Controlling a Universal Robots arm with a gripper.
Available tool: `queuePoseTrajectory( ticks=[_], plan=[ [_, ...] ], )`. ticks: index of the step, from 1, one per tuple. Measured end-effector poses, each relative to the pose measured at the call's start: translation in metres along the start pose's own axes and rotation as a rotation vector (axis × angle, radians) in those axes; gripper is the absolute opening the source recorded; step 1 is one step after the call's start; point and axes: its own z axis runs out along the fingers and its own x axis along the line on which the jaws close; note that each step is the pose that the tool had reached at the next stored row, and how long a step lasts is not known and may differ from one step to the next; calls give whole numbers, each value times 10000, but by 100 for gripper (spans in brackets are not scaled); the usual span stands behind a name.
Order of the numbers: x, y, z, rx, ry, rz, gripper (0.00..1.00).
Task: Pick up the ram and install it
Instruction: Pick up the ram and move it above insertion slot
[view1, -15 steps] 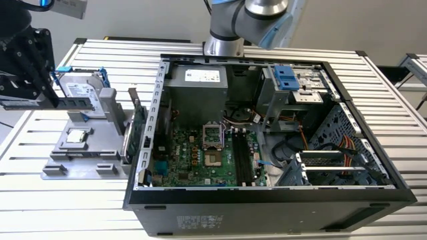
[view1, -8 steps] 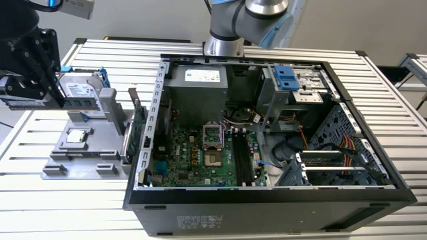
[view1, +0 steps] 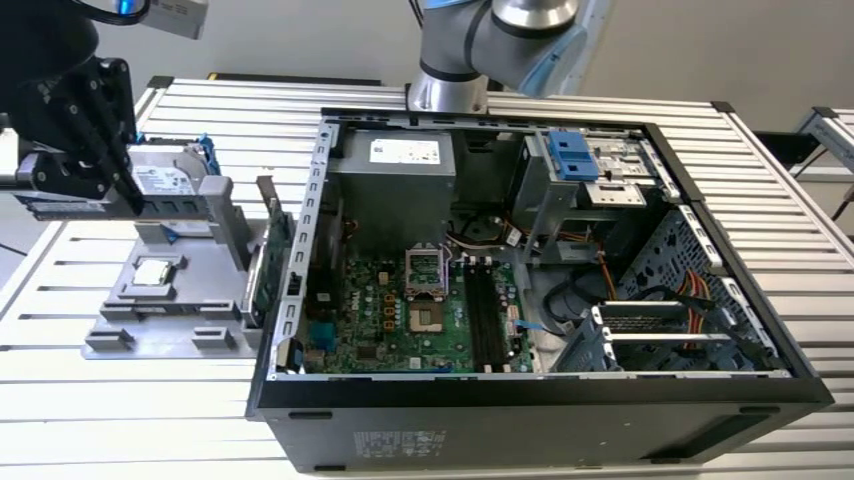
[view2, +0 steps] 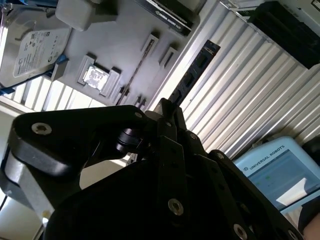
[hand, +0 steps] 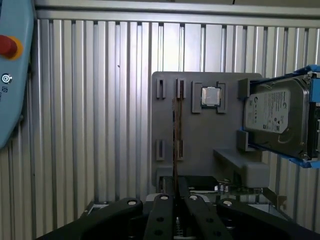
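Above the grey plastic parts tray (hand: 165, 125), well apart from the open black computer case (view1: 534, 430)
Fingers of the black gripper (hand: 176, 187) pinch the long, thin, dark ram (view2: 195, 70) across its flat faces, likely to keep it straight for a slot.

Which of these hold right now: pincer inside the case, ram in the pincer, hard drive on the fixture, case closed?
1. The pincer is inside the computer case. False: it hangs over the grey fixture, outside the case.
2. The ram is gripped between the pincer's fingers. True.
3. The hard drive sits on the grey fixture. True.
4. The computer case is closed. False: its side is open, with the motherboard exposed.
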Motion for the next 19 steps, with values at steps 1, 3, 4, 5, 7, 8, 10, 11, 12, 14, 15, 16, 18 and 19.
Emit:
queuePoseTrajectory(
  ticks=[1,3,4,5,7,8,10,11,12,14,15,16,18,19],
  plan=[
    [0,-14,0,1,-1,1,0],
    [0,-42,1,1,-1,0,0],
    [0,-56,1,1,-1,1,0],
    [0,-69,1,1,-1,0,0],
    [0,-98,0,0,0,1,0],
    [0,-113,1,1,-1,1,0],
    [0,-144,1,1,-1,1,0],
    [0,-162,1,1,-1,1,0],
    [0,-181,0,0,0,2,0],
    [0,-220,0,-1,0,12,0],
    [0,-239,1,-1,-1,24,0],
    [0,-254,1,-1,-1,37,0],
    [1,-282,1,1,0,74,0],
    [1,-297,1,2,-1,94,0]
  ],
)
